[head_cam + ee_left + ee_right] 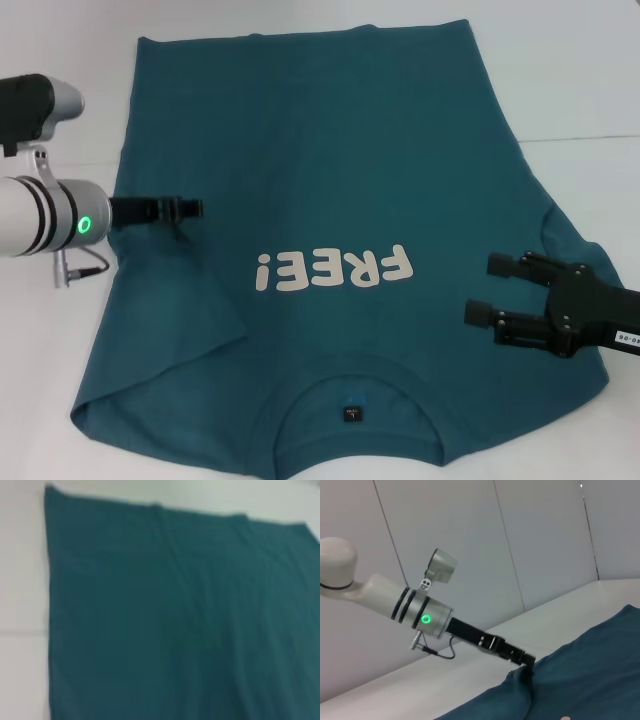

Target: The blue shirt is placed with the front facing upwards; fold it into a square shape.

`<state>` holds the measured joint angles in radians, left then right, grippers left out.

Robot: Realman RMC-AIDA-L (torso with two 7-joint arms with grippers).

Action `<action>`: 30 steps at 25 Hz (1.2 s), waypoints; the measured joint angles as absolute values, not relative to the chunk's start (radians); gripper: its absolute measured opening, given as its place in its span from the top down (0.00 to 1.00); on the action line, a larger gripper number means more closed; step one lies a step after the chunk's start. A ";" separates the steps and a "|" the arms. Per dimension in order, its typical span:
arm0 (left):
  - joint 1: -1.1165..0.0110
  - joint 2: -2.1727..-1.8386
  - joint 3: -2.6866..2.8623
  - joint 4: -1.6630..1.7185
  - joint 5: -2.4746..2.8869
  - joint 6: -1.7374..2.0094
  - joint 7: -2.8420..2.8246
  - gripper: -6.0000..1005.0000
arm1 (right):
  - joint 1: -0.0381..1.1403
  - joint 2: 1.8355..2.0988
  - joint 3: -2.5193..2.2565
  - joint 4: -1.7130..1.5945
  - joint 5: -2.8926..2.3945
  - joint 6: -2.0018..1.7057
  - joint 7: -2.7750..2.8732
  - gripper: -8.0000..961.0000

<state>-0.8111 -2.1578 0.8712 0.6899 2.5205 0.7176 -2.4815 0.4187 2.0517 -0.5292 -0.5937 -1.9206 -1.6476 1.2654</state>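
One blue shirt (pixel 340 190) is lying face up on the white table (pixel 580 70), its collar toward the robot and its hem at the far side, so the white "FREE!" lettering (pixel 333 271) is reading upside down from the head view. One small dark neck label (pixel 351 411) is showing inside the collar.

Two arms are working, one on each side. On the left, the left hand (pixel 190 209) is reaching in over the shirt's left edge at about chest height. Its black fingers are partly open at the cloth, and in the right wrist view the fabric (pixel 520 677) is bunching up at their tip, but they are not pinching the shirt. The left sleeve below it is lying folded inward, a crease running toward the lettering.

On the right, the right hand (pixel 484 290) is hovering over the shirt's right shoulder area. Its two black fingers are spread well apart, one above the other in the head view, and holding nothing.
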 joint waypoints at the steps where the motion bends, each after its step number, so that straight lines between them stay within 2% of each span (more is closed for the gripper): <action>1: -0.813 -2.156 0.869 0.677 2.489 0.691 -2.453 0.32 | 0.419 2.052 -0.529 -0.594 -1.921 -1.648 1.265 0.06; 9: -0.779 -2.164 0.897 0.742 2.221 0.712 -2.144 0.29 | 0.421 2.050 -0.526 -0.595 -1.921 -1.643 1.276 0.06; 13: -0.675 -2.164 0.967 0.934 2.176 1.017 -1.952 0.27 | 0.410 2.046 -0.519 -0.671 -1.920 -1.635 1.412 0.06; 17: -0.589 -2.164 0.992 0.988 2.123 1.144 -1.811 0.26 | 0.393 2.049 -0.508 -0.802 -1.919 -1.631 1.635 0.06; 22: -0.511 -2.166 1.005 0.985 2.084 1.195 -1.645 0.24 | 0.398 2.015 -0.482 -0.943 -2.002 -1.592 2.064 0.06; 24: -0.500 -2.168 1.007 0.959 2.063 1.173 -1.608 0.19 | 0.396 2.009 -0.473 -1.003 -2.044 -1.560 2.193 0.06; 27: -0.511 -2.164 1.005 0.915 2.050 1.148 -1.591 0.12 | 0.396 2.014 -0.468 -1.090 -2.137 -1.498 2.309 0.06; 30: -0.524 -2.162 1.002 0.900 2.048 1.135 -1.588 0.12 | 0.417 2.019 -0.484 -1.136 -2.231 -1.453 2.389 0.06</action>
